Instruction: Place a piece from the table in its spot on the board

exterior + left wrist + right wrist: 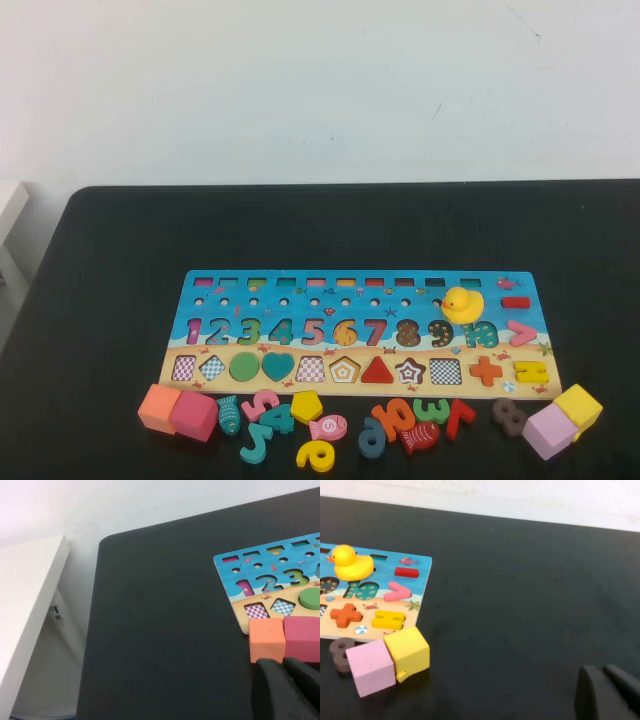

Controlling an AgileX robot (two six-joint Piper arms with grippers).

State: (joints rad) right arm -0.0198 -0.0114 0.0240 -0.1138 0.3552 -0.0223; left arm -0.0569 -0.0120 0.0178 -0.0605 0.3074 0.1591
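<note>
The piece, a small flat yellow pentagon (306, 406), lies on the black table (300, 225) just in front of the board (300, 298), among loose numbers. Its place, the pentagon recess (345, 370), sits empty in the sandy strip, slightly right of the piece. Neither arm shows in the high view. In the left wrist view my left gripper (285, 663) is shut and empty, close to an orange cube (266, 639) off the board's left corner. My right gripper (603, 670) is shut and empty over bare table, to the right of the board.
Loose numbers and fish pieces (400, 420) are strewn along the board's front edge. Orange and pink cubes (180, 412) stand at its front left, lilac and yellow cubes (565, 418) at its front right. A yellow duck (462, 303) sits on the board. A white shelf (30, 605) stands beside the table's left edge.
</note>
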